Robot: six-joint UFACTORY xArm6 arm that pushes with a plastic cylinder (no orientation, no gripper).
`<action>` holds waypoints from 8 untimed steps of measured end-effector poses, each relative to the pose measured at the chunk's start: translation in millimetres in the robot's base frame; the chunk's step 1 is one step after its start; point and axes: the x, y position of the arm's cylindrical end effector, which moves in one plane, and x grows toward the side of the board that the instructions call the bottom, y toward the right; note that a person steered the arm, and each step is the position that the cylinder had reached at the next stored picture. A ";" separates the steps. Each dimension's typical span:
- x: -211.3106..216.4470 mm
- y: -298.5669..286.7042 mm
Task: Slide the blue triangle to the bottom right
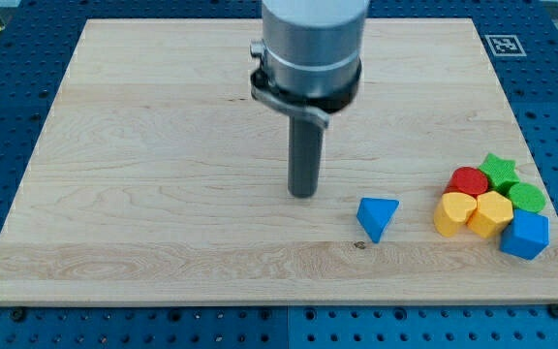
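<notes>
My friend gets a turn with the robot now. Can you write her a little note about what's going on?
My tip is down on the board, touching no block, just up-left of the blue triangle.
The triangle sits alone, left of a cluster at the view's right: yellow heart, yellow block, red block, green star, green block, blue cube.
Left: push the triangle to the bottom-right corner.

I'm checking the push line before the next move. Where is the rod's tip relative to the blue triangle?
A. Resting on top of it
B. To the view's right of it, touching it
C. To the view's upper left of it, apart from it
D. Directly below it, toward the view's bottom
C: my tip stands to the view's upper left of the blue triangle, with bare board between them.
</notes>
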 end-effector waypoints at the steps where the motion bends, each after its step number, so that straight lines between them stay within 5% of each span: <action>1: 34.4 16.8; 4: -3.3 32.1; 8: 48.2 77.3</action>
